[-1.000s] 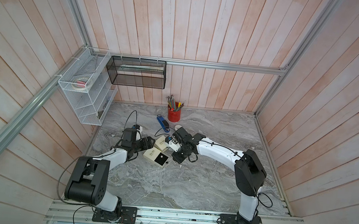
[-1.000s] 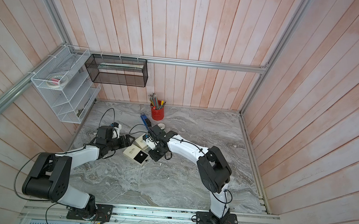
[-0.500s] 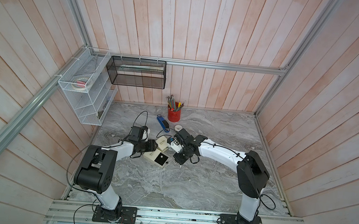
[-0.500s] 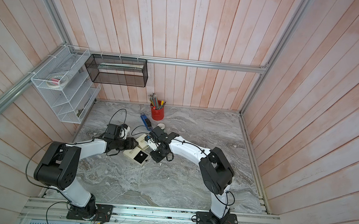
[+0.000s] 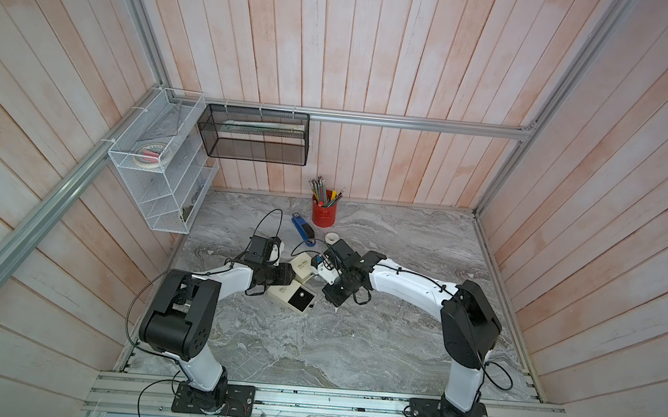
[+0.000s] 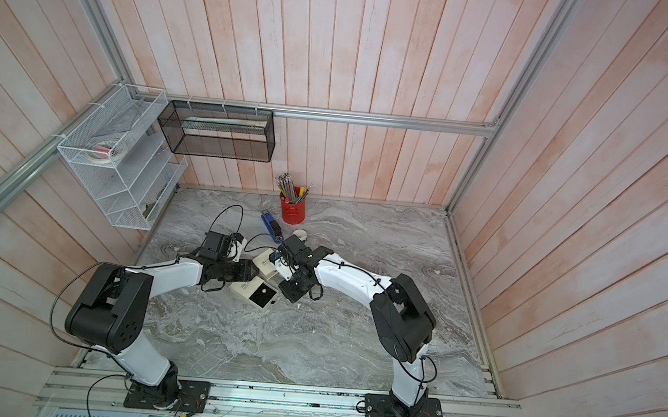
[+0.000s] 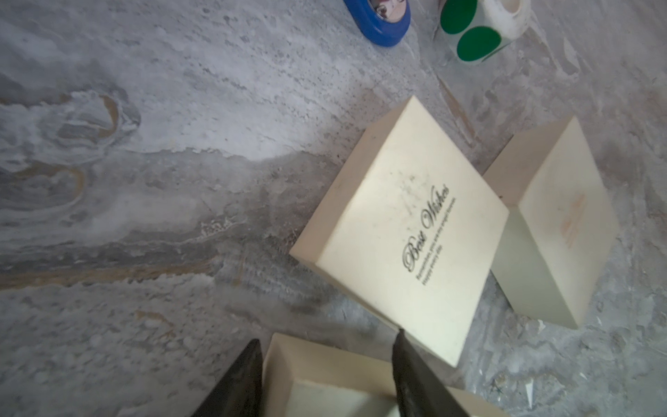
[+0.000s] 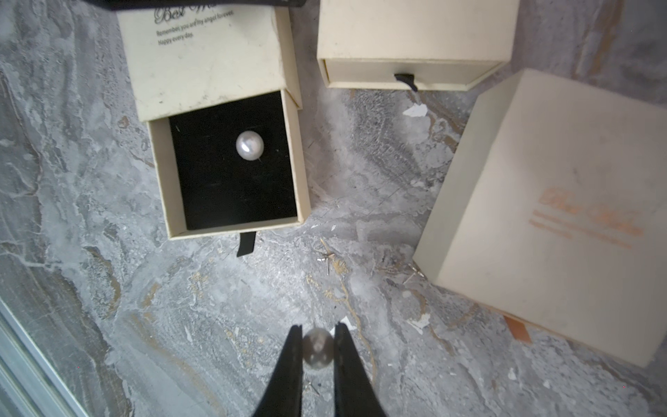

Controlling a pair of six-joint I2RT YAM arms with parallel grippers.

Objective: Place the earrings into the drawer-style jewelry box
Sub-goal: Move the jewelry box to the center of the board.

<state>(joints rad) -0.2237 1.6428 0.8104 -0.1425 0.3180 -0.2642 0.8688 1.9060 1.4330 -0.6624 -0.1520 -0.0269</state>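
The cream jewelry box (image 8: 205, 61) lies with its black-lined drawer (image 8: 299, 162) pulled out, and one pearl earring (image 8: 249, 144) rests in it. In both top views the box (image 5: 294, 297) (image 6: 259, 294) sits between the arms. My left gripper (image 7: 326, 339) (image 5: 284, 285) straddles the sleeve end of the box (image 7: 325, 368), a finger against each side. My right gripper (image 8: 318, 325) (image 5: 335, 305) hovers just off the drawer's open end, shut on a second pearl earring (image 8: 317, 348).
Two more cream boxes stand close by: a closed one (image 8: 415, 43) and one with orange lettering (image 8: 541, 216). Small silvery pieces (image 8: 326, 258) lie on the marble. A blue stapler (image 7: 379, 21), a sticker roll (image 7: 480, 29) and a red pencil cup (image 5: 323, 212) sit behind.
My left arm has swung in to the box and its jaws have narrowed round the sleeve. The right gripper has stayed shut on the pearl, almost still.
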